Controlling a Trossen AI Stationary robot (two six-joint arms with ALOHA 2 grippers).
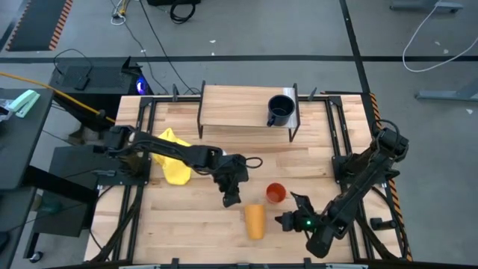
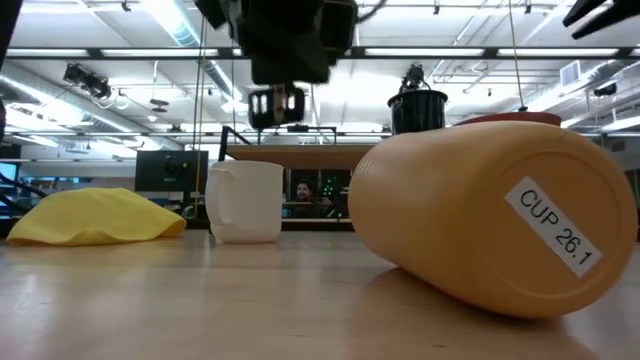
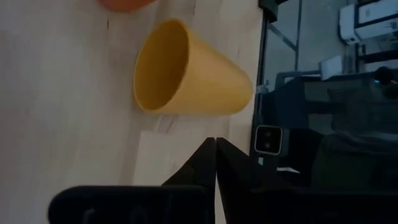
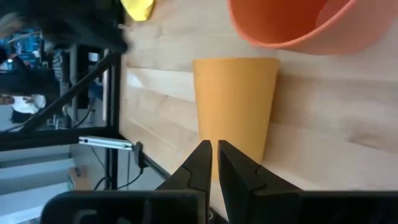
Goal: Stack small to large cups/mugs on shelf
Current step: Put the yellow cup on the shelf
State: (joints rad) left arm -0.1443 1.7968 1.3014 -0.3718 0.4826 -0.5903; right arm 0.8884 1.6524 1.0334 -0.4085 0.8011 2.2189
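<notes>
Yellow crumpled cloth aside, the left tool, jaws pinched narrow and empty, hovers beside the tipped yellow-orange plastic cup, which could roll off the slatted wooden desk if nudged.

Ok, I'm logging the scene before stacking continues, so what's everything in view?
shelf: one, light wood, table's far edge
dark mug: one, navy-black, upright on shelf's right part
white mug: one, white, upright on table
yellow-orange cup: one, on its side near front edge
orange-red cup: one, upright just behind it
cloth: one, yellow, crumpled at table's left
left end effector: one, dark, shut, above table centre
right end effector: one, dark, shut, beside yellow-orange cup
</notes>
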